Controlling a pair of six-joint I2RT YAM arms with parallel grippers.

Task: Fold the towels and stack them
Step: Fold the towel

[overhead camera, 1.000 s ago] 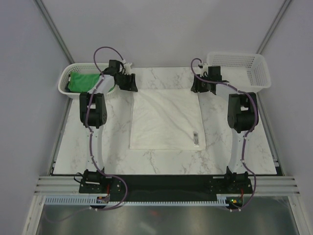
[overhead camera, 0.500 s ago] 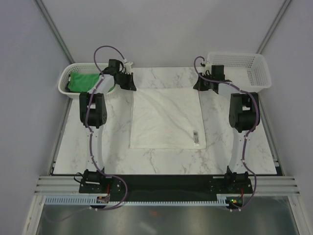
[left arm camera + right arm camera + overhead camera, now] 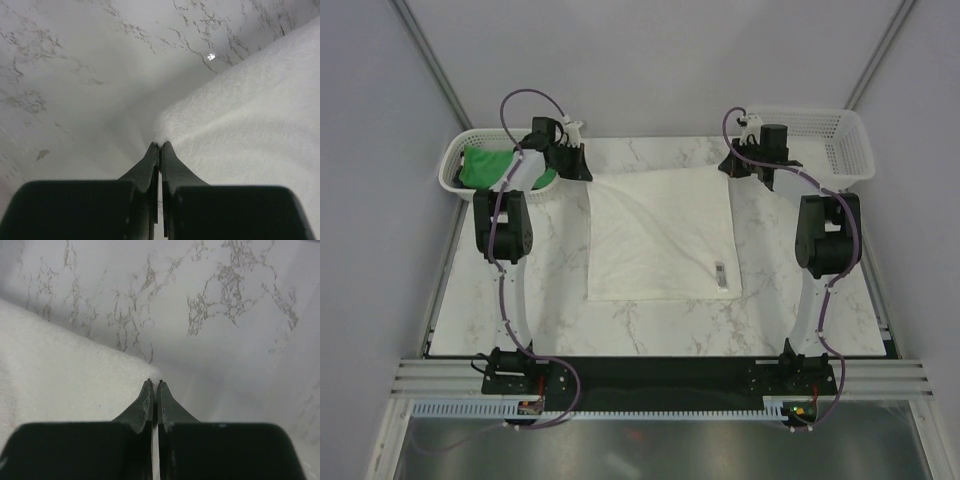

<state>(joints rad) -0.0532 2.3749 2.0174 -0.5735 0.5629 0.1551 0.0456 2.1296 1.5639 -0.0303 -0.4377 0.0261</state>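
White towel: the white towel (image 3: 660,235) lay spread flat and unfolded in the middle of the tabletop (image 3: 555,310), with its small tag (image 3: 720,275) near its 5 o'clock corner.
Left jaws: my left jaws were pressed together on the towel's 11 o'clock corner. In the left wrist view the tip of the cloth ran right into the closed tips, so I judged it pinched.
Right jaws: my right jaws were together as well, at the 1 o'clock corner. The right wrist view showed the corner meeting the tips, and I took that for a grip too, though little cloth showed between them.
Green towel: the green towel (image 3: 483,166) sat bunched in the left basket (image 3: 447,172) at 10 o'clock, with neither arm touching it.
Navy towel: I could not find it in any view.
Right basket: the right basket (image 3: 848,150) stood at 2 o'clock, and I saw no cloth in it.
Done: as far as I could judge, only the first towel was laid out and its two far corners were held.
Left: the first fold itself, probably the far edge drawn toward 6 o'clock. After that came any further folds, the same for the other towels, and the stacking. No stack was in sight.
Progress: early, by my reckoning.
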